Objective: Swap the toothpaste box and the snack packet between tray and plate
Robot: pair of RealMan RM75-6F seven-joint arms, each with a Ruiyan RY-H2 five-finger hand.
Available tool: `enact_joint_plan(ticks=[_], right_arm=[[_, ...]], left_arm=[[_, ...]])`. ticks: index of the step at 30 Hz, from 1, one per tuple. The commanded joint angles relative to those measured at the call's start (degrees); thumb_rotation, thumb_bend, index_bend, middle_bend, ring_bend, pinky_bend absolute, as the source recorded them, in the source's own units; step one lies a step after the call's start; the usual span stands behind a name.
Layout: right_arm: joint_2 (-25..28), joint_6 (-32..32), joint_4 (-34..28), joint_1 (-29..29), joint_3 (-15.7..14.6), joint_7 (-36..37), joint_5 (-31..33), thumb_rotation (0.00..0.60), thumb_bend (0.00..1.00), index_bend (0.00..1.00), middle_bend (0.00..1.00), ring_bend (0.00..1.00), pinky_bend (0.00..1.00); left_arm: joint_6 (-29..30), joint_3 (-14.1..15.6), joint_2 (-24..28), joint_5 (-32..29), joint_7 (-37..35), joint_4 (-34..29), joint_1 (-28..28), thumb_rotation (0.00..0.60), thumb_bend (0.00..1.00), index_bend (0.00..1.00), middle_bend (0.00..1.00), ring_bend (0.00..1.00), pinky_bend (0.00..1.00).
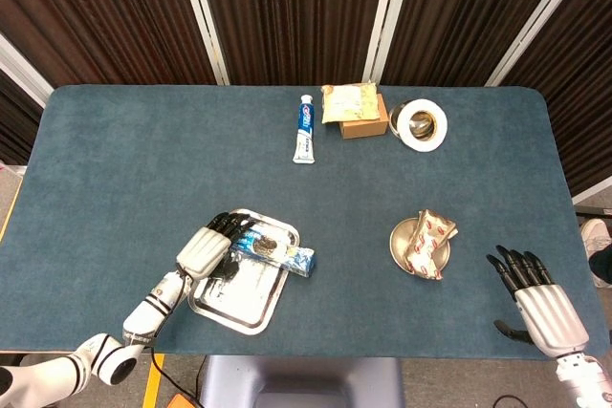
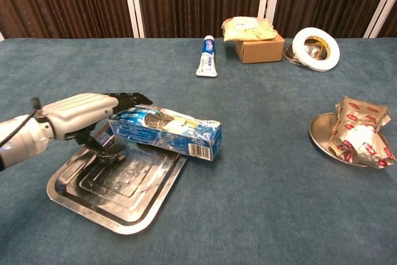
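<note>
The blue toothpaste box (image 1: 271, 246) (image 2: 166, 130) lies across the far edge of the metal tray (image 1: 234, 298) (image 2: 111, 203), its right end jutting past the rim. My left hand (image 1: 206, 250) (image 2: 80, 113) is at the box's left end, fingers reaching over its top and thumb low over the tray; no firm grip shows. The red-and-gold snack packet (image 1: 427, 244) (image 2: 360, 138) rests on the small round plate (image 1: 400, 241) (image 2: 319, 131) at the right. My right hand (image 1: 540, 303) hovers near the table's front right corner, fingers spread and empty, seen only in the head view.
At the back of the table lie a toothpaste tube (image 1: 304, 129) (image 2: 208, 57), a cardboard box (image 1: 363, 126) (image 2: 259, 49) with a yellow packet (image 1: 348, 100) (image 2: 248, 29) on it, and a roll of white tape (image 1: 421, 124) (image 2: 316, 48).
</note>
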Motion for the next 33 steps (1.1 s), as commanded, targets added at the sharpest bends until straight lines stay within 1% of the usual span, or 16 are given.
enact_joint_plan(ticks=[1,2,4,5,7,12,15,17,21,23,25,27,28,30,32,33], right_arm=[[0.16,-0.04,-0.02,0.04,0.09,0.33,0.19,0.6,0.27,0.0,0.0,0.0,0.0],[0.25,-0.01,-0.04,0.03,0.09,0.46,0.2,0.6,0.27,0.0,0.0,0.0,0.0],[0.39,0.05,-0.05,0.0,0.09,0.79,0.22,0.6,0.27,0.0,0.0,0.0,0.0],[0.44,0.03,-0.05,0.0,0.09,0.89,0.26,0.6,0.27,0.0,0.0,0.0,0.0],[0.59,-0.1,-0.12,0.05,0.07,1.2,0.35,0.6,0.27,0.0,0.0,0.0,0.0],[1.02,-0.23,-0.17,0.14,0.22,2.21,0.74,0.6,0.27,0.0,0.0,0.0,0.0],[1.26,-0.57,-0.1,0.32,0.54,2.91,1.49,0.6,0.27,0.0,0.0,0.0,0.0],[1.39,-1.0,0.02,0.55,0.87,3.36,2.27,0.6,0.27,0.0,0.0,0.0,0.0],[1.53,-2.14,0.3,1.09,1.46,4.14,3.79,0.6,0.27,0.0,0.0,0.0,0.0],[1.49,-2.92,0.48,1.4,1.78,4.35,4.75,0.6,0.27,0.0,0.0,0.0,0.0],[1.46,-3.82,0.61,1.74,1.96,4.27,5.59,0.6,0.27,0.0,0.0,0.0,0.0],[1.47,-4.31,0.69,1.93,2.11,4.26,6.17,0.6,0.27,0.0,0.0,0.0,0.0],[1.49,-4.54,0.75,2.02,2.2,4.27,6.48,0.6,0.27,0.0,0.0,0.0,0.0],[1.43,-4.8,0.98,2.14,2.44,4.31,7.06,0.6,0.27,0.0,0.0,0.0,0.0],[1.35,-5.16,1.15,2.27,2.58,4.21,7.55,0.6,0.27,0.0,0.0,0.0,0.0],[1.33,-5.27,1.19,2.34,2.59,4.09,7.6,0.6,0.27,0.0,0.0,0.0,0.0]], left_arm=[[2.44,-1.33,-2.59,-0.1,0.87,2.65,-1.14,0.6,0.4,0.45,0.45,0.33,0.44],[3.92,-1.55,-3.34,0.37,0.1,3.48,-1.14,0.6,0.41,0.57,0.59,0.45,0.53],[7.12,-1.96,-4.97,1.72,-2.48,5.53,-1.43,0.6,0.44,0.71,0.76,0.61,0.65],[7.97,-1.96,-5.48,2.37,-3.67,6.48,-1.77,0.6,0.45,0.76,0.81,0.66,0.69],[9.26,-2.36,-6.52,3.24,-6.26,8.62,-2.8,0.6,0.47,0.81,0.86,0.7,0.74],[9.56,-4.33,-8.51,3.45,-10.44,12.87,-6.32,0.6,0.47,0.84,0.89,0.72,0.75],[8.33,-6.63,-10.62,2.53,-12.19,16.15,-9.76,0.6,0.47,0.84,0.89,0.72,0.75],[6.56,-8.16,-12.95,2.03,-13.69,20.27,-13.2,0.6,0.47,0.84,0.89,0.72,0.75],[1.52,-10.11,-18.95,1.13,-17.65,32.49,-21.0,0.6,0.47,0.84,0.88,0.72,0.74],[-1.29,-9.9,-22.15,1.26,-21.46,39.49,-24.91,0.6,0.47,0.84,0.86,0.71,0.71],[-3.0,-8.82,-25.05,1.96,-24.46,46.3,-27.87,0.6,0.47,0.84,0.84,0.69,0.67],[-4.44,-7.34,-26.81,2.77,-26.78,50.78,-29.4,0.6,0.47,0.79,0.78,0.65,0.6],[-5.45,-6.27,-27.58,3.3,-28.0,53.05,-29.91,0.6,0.46,0.68,0.68,0.57,0.51],[-6.99,-4.77,-28.36,3.83,-30.06,55.41,-30.13,0.6,0.45,0.38,0.39,0.31,0.32],[-8.17,-3.99,-28.69,3.84,-31.18,56.59,-30.06,0.6,0.44,0.12,0.15,0.08,0.15],[-8.78,-3.8,-28.76,3.66,-31.66,56.85,-29.96,0.6,0.44,0.06,0.09,0.03,0.11]])
